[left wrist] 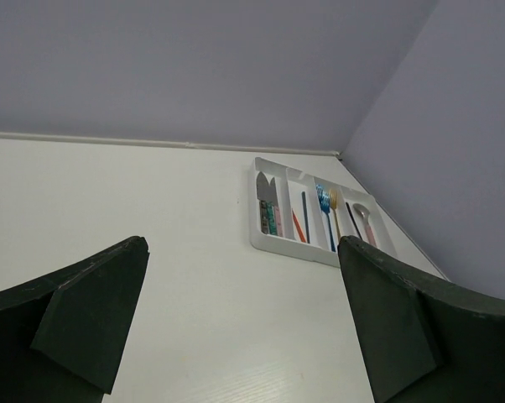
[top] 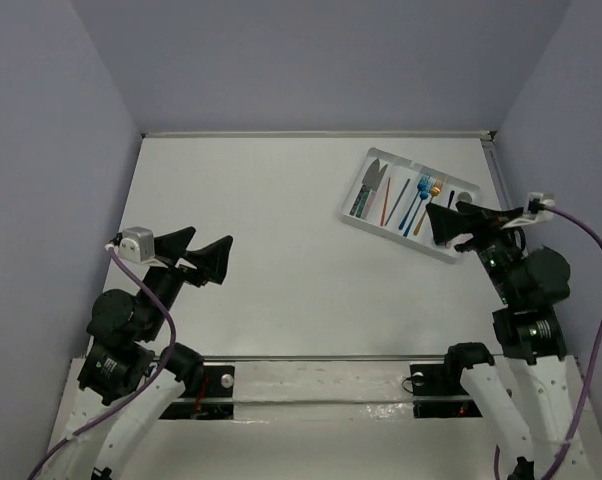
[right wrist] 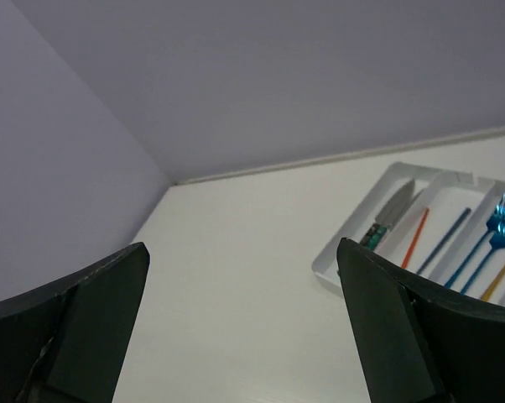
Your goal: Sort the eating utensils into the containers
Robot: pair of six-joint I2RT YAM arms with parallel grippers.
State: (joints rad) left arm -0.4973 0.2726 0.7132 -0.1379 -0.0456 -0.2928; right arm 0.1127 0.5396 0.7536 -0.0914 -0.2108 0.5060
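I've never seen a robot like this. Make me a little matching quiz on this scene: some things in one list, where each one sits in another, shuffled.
Things
1. knives
2. blue forks
3. left claw
4. right claw

Places
A. open, by the right end of the tray
B. a middle compartment of the tray
C. open, above the bare table on the left
D. the tray's end compartment, the one nearest the left arm

Pairs: 1-D, 2-B, 3-C, 4-A
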